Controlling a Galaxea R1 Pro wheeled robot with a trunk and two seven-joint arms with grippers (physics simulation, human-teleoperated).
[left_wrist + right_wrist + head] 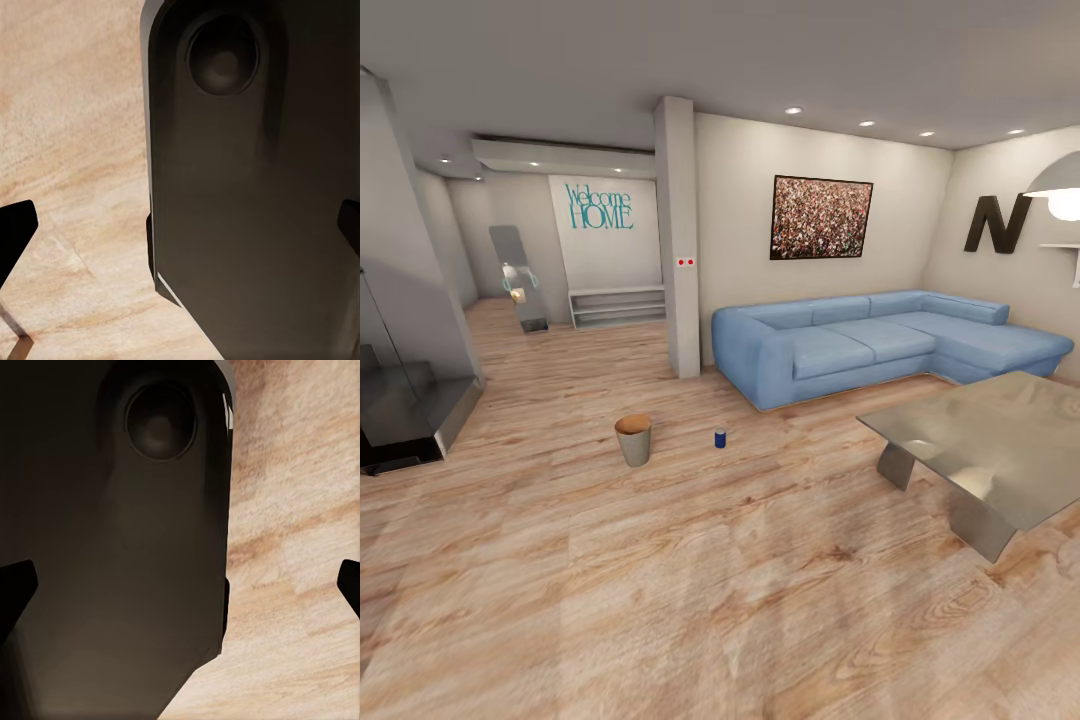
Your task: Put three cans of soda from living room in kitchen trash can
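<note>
I see one blue can (720, 438) on the floor, at 3 o'clock of the bin (633, 440); nothing binned that I can tell. Both grippers' jaws spread wide, empty.

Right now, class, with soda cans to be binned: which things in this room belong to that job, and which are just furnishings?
Belongs to the job:
- small dark blue soda can, upright on the floor
- grey tapered waste bin with tan rim, beside it, apart

Just there:
- light blue corner sofa
- grey low table
- framed speckled picture
- black letter N
</note>
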